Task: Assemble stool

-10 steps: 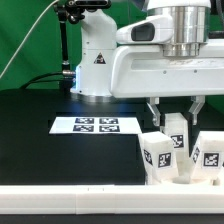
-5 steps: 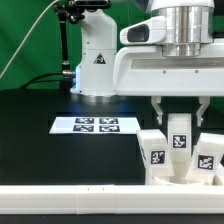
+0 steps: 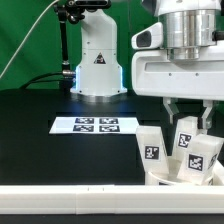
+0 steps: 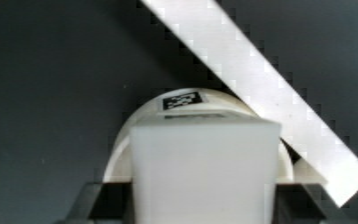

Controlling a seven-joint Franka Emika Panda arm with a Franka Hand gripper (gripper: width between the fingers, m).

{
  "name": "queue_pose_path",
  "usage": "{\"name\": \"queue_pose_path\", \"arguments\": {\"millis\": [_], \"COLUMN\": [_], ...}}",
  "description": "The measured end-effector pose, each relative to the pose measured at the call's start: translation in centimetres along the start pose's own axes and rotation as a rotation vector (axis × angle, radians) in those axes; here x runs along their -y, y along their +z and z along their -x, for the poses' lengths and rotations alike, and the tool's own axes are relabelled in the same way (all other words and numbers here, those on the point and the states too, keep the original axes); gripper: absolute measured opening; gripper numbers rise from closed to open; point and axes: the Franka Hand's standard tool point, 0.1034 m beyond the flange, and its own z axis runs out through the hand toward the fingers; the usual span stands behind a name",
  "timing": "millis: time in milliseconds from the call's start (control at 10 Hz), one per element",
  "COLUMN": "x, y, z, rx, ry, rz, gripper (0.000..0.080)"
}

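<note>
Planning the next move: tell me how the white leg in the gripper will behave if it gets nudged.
The leg looks like rigid moulded plastic, so it probably won't flex. Its smooth white faces may be slippery between the gripper fingers. It stands taller than wide among other legs on the seat, so a sideways nudge could tip it or knock its neighbours.

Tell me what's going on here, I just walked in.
A Franka arm is putting a stool together. Its pincer is shut on a white tagged leg, held over the seat near the border rail at the exterior view's right. Two more legs stand by it. The marker board lies untouched on the black table.
</note>
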Motion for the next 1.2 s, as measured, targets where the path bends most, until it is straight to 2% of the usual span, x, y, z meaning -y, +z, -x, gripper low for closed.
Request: {"name": "queue_pose_path", "arguments": {"millis": [400,900,1100,1200], "x": [0.18,0.19,0.25,0.25], "y": [-0.08,0.08,0.09,0.09], "z": [0.00,-0.01,0.11,0.12], "rx": [0.045,0.068,0.069,0.069], "ry": [0.384,0.671,0.697,0.693], "rz": [-0.032,-0.036,-0.034,-0.035], "gripper": [0.0343,0.0343,0.0343,0.0418]}}
